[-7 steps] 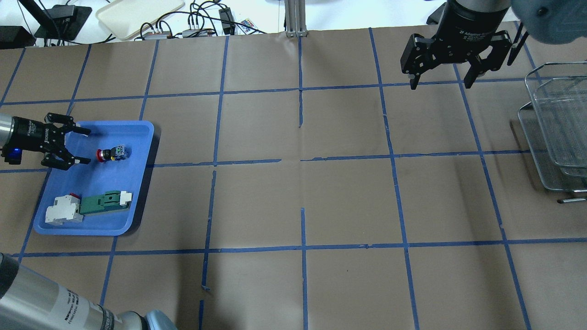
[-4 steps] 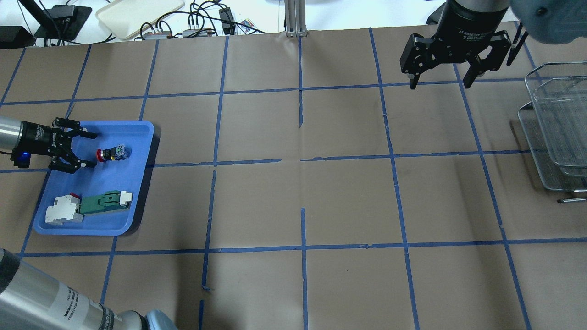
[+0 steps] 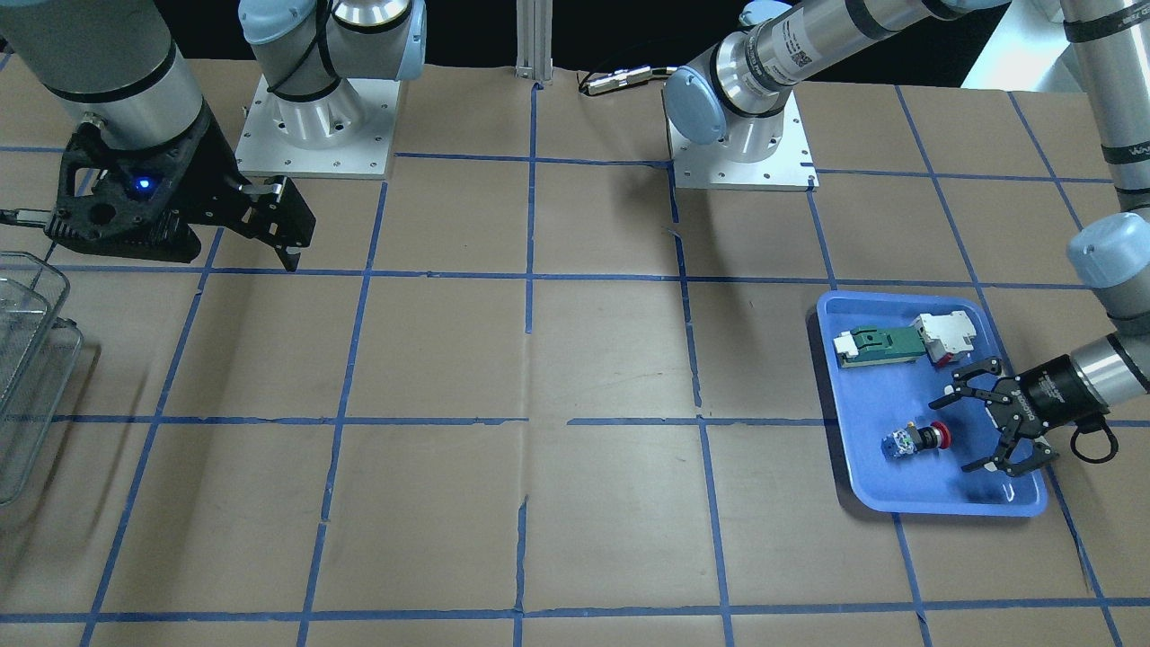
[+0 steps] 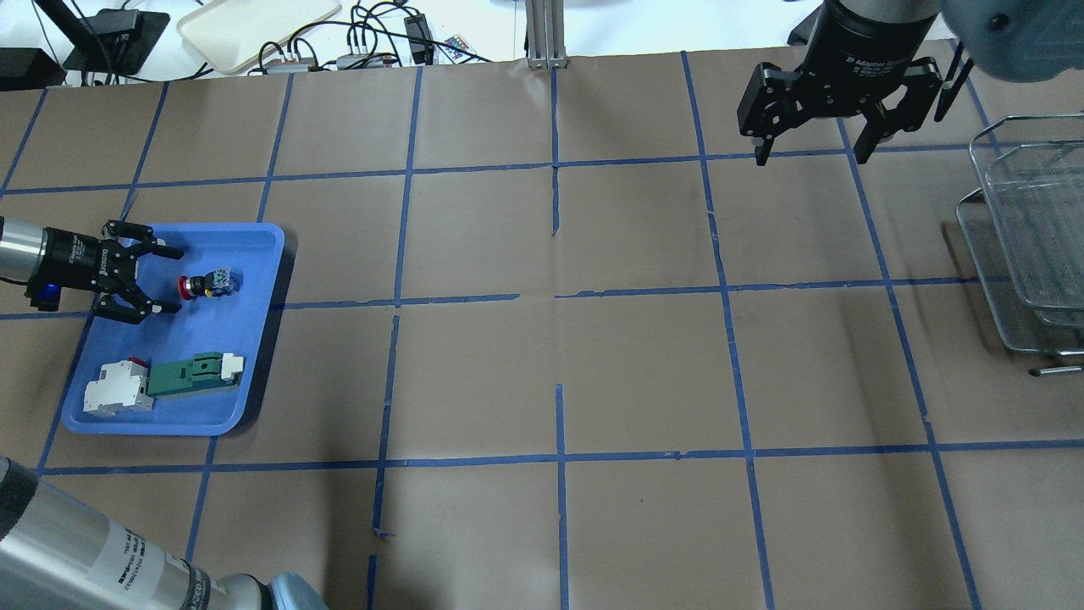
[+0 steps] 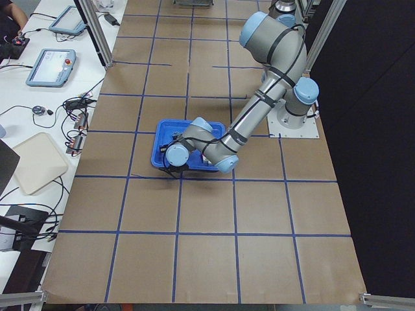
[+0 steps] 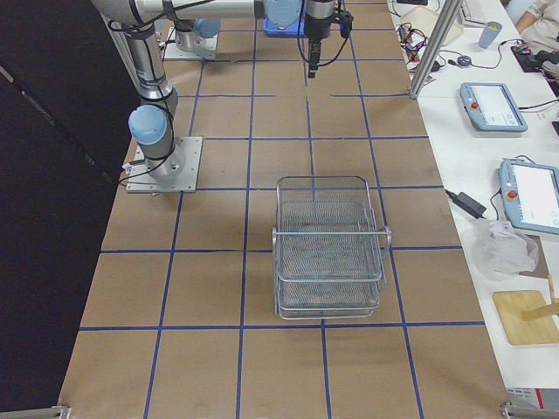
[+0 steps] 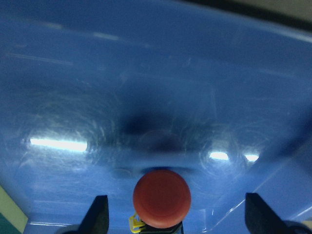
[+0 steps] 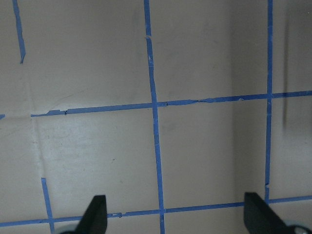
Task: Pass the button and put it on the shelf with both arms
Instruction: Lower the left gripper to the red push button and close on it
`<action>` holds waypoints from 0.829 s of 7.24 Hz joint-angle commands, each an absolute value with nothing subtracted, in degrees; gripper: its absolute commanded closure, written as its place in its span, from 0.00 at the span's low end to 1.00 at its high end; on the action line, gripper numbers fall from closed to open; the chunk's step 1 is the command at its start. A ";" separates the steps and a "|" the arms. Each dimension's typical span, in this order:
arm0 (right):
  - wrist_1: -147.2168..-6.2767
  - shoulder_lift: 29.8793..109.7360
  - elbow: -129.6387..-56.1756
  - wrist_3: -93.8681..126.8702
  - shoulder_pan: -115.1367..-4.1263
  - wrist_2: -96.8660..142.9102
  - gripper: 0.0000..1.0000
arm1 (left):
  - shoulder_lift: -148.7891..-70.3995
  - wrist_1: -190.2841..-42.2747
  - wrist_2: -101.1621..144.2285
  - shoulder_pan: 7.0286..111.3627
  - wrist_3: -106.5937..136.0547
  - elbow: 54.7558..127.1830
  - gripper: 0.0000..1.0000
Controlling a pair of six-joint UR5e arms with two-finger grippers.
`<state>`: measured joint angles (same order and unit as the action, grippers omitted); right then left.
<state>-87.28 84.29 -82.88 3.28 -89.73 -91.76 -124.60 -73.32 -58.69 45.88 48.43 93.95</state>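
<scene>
Across the work area a table (image 4: 644, 373) covered in brown paper and marked with a grid of blue tape is seen. At its end on the robot's right, the silver wire-mesh shelf (image 6: 327, 249) is stood upright, its rimmed tiers stacked one above another. The right arm (image 3: 99, 54) is held above the paper on the shelf's side of the table, apart from the shelf. The left arm (image 5: 259, 110) is bent down over the opposite end.

On that left end a blue tray (image 4: 254, 339) is laid flat. The right gripper (image 4: 810, 159) is pointed downward with its jaws spread wide and nothing between them; only paper and tape lines are shown by its wrist camera. The left gripper (image 4: 176, 280) is held low and tilted over the tray, its jaws also spread apart, nothing being gripped.

A green-and-white part (image 4: 190, 375) and a white block (image 4: 118, 388) are laid touching end to end in the tray's half nearer the robot. The button (image 4: 206, 285) is laid on its side in the farther half, well apart from the shelf. Its red cap (image 7: 161, 198) is turned toward the left gripper and is seen centred between the two fingertips (image 7: 100, 214), with a gap at each side.
</scene>
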 commanded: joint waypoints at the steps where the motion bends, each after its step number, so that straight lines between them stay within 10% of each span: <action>1: -87.28 84.29 -82.88 3.34 -89.74 -91.67 0.00 | -125.15 -73.13 -58.62 45.88 47.90 93.96 0.01; 6: -87.28 84.29 -82.88 3.43 -89.65 -91.76 0.00 | -125.16 -73.30 -58.54 46.05 47.37 93.96 0.01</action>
